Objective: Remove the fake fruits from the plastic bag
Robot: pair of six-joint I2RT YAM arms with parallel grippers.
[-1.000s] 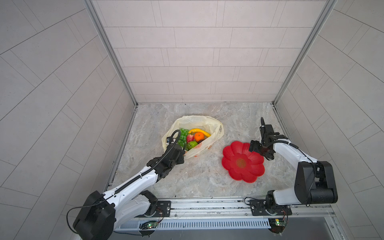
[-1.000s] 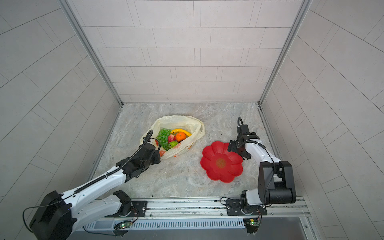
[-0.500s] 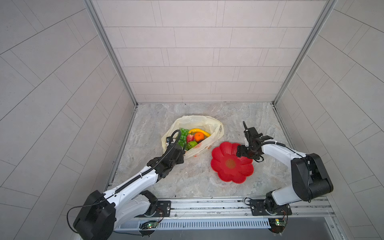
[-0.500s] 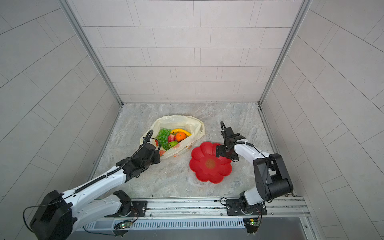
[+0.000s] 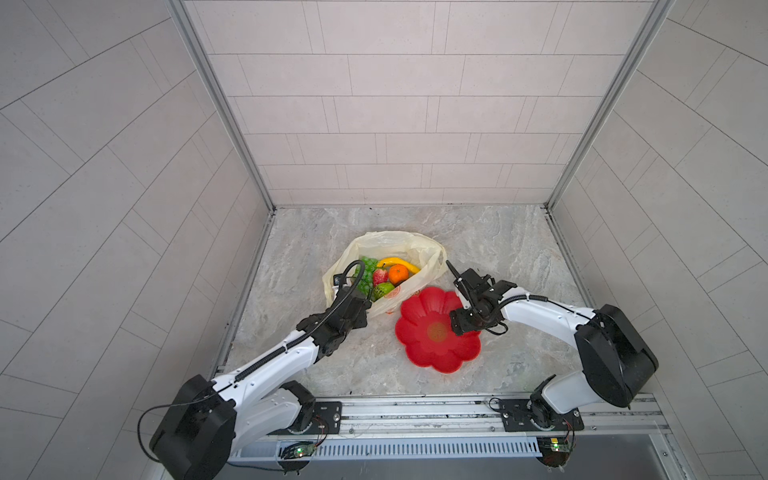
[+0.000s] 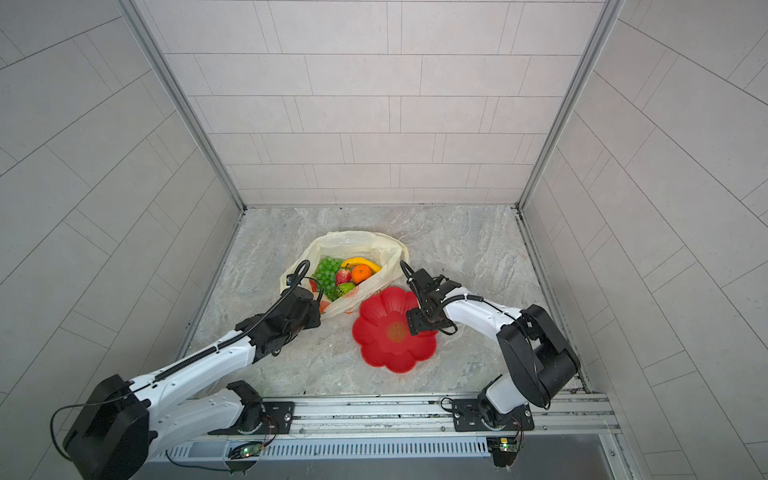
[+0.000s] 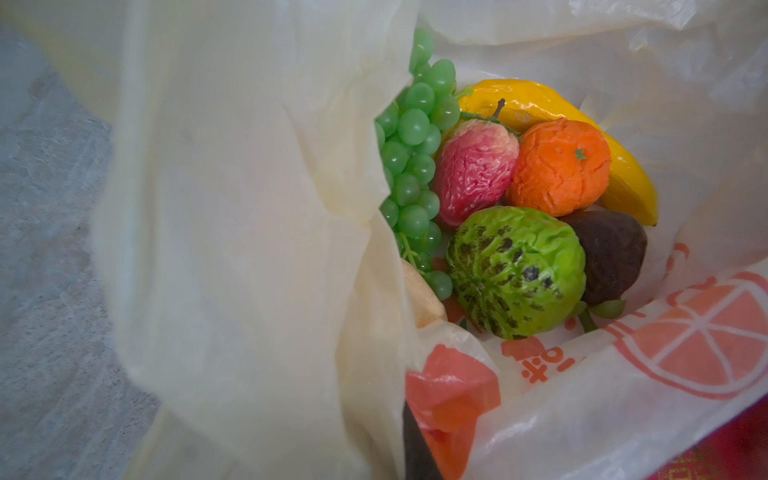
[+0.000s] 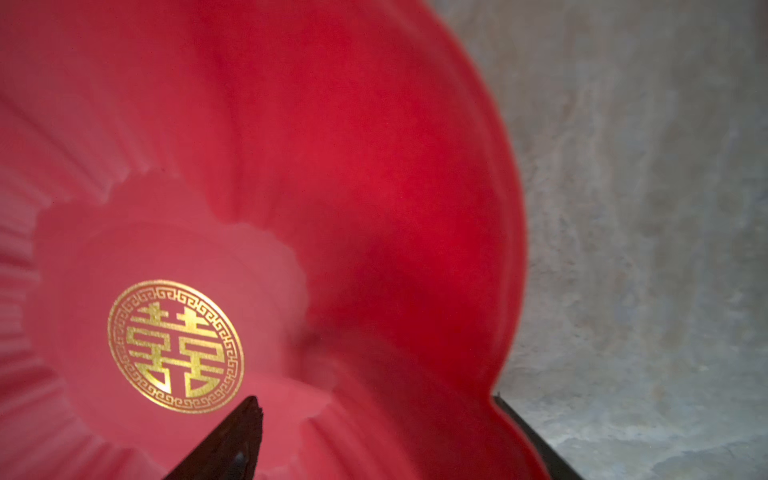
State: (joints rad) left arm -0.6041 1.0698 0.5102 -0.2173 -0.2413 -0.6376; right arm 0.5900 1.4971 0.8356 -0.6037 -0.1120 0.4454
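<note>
Pinching the plastic bag's (image 5: 395, 245) near rim, it seems, the left gripper (image 5: 360, 305) is set narrow and the mouth gapes. Heaped inside are seen the fake fruits (image 7: 515, 270), glossy and crinkled, the banana (image 7: 582, 120) crosswise behind. The right gripper (image 8: 376, 419) is spread wide astride the red plate's (image 5: 436, 353) rim, with the fruits farther back, toward the left arm.

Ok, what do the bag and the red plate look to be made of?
The plastic bag: thin translucent film, likely polythene; it crinkles and lets light through. The red plate: looks like rigid moulded plastic, smooth with a soft sheen and fluted petals; lacquer cannot be ruled out.
</note>
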